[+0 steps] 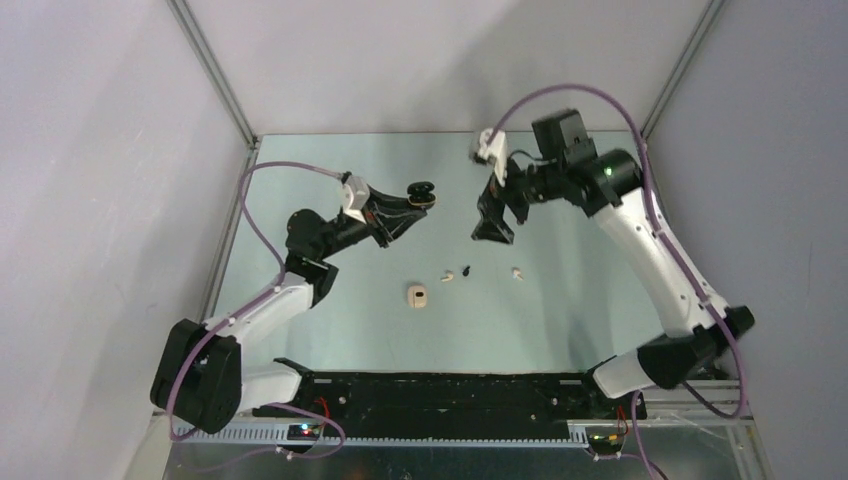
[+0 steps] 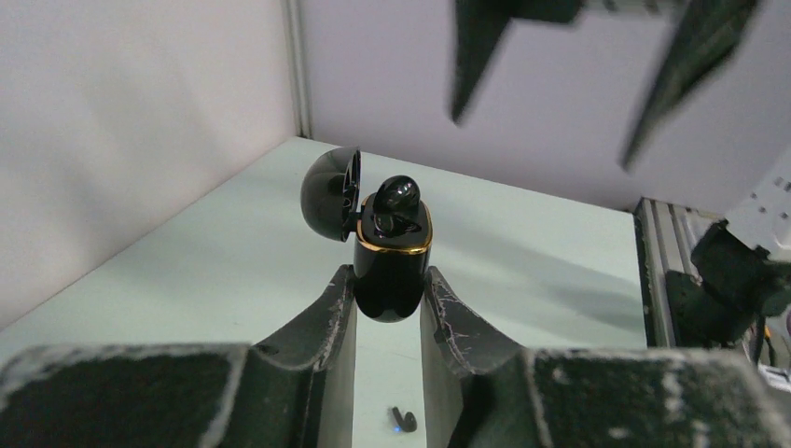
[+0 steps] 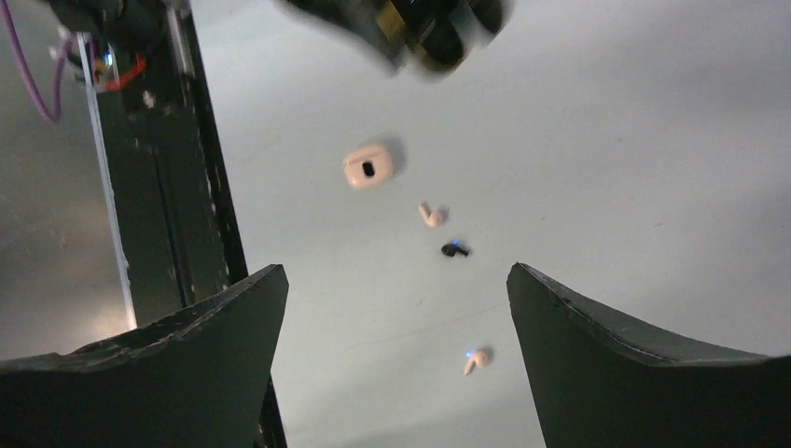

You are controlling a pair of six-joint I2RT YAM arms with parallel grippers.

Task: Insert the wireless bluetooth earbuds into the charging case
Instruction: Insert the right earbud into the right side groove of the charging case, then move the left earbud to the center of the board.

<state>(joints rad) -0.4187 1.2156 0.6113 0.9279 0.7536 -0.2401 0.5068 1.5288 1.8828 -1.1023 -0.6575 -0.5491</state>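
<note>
Overhead, pale grey walls (image 1: 100, 150) and aluminium posts (image 1: 215, 75) enclose a mint-green table (image 1: 560, 300). A black rail (image 1: 440, 390) runs along its near edge, where both arms are bolted. Raised over the far left of the table, the left gripper (image 2: 389, 289) is clamped on the black charging case (image 2: 392, 261). It holds the case upright with the lid (image 2: 328, 194) swung open to one side. A black earbud (image 2: 397, 193) sits in the case, its top standing proud of the gold-trimmed rim. Opposite, the right gripper (image 3: 396, 280) hangs above the table's far middle, fingers spread wide with nothing between them. On the surface between the arms lies a cream case (image 1: 417, 297). Near it is a cream earbud (image 1: 448, 277), with a loose black earbud (image 1: 466, 269) just beside that. A second cream earbud (image 1: 517, 272) rests apart, farther right.
</note>
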